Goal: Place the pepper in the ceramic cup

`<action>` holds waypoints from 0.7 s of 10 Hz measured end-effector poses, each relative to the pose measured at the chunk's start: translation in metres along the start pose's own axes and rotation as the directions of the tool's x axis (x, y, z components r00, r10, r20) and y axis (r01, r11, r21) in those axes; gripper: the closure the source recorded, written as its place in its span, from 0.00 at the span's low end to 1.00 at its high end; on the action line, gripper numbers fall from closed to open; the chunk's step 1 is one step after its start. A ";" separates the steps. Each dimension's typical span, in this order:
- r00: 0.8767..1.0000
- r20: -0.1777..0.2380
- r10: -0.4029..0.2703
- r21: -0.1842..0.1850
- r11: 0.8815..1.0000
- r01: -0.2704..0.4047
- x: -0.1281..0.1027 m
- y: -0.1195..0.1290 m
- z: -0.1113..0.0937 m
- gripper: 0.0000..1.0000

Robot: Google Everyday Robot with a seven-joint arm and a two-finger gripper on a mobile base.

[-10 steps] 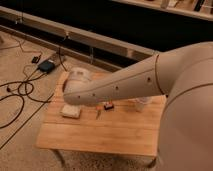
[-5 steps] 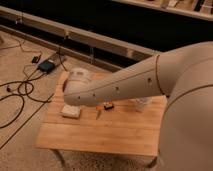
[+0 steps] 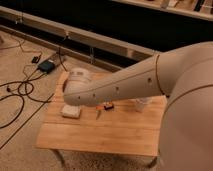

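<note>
On the wooden table (image 3: 100, 137), a small elongated orange pepper (image 3: 98, 114) lies just in front of my arm. The pale ceramic cup (image 3: 141, 104) stands to its right, partly covered by the arm. My big pale arm (image 3: 120, 85) stretches from the right across the back of the table and ends in a rounded joint (image 3: 79, 77) at the back left. My gripper is hidden by the arm, and it is shut. I cannot see anything held in it.
A small red-and-black block (image 3: 106, 105) lies by the pepper. A whitish square pad (image 3: 70, 111) sits at the table's left. Black cables (image 3: 20, 92) and a dark box (image 3: 47, 65) lie on the floor to the left. A dark wall with a rail runs behind.
</note>
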 end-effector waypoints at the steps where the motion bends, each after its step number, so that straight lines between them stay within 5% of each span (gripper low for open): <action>1: 1.000 -0.015 0.017 -0.018 1.000 -0.017 0.001 0.003 0.001 1.00; 3: 0.990 -0.092 0.103 -0.124 0.986 -0.114 0.000 0.022 0.003 1.00; 5: 0.956 -0.209 0.203 -0.275 0.926 -0.257 -0.019 0.040 -0.001 1.00; 7: 0.927 -0.292 0.236 -0.358 0.872 -0.335 -0.040 0.035 -0.007 1.00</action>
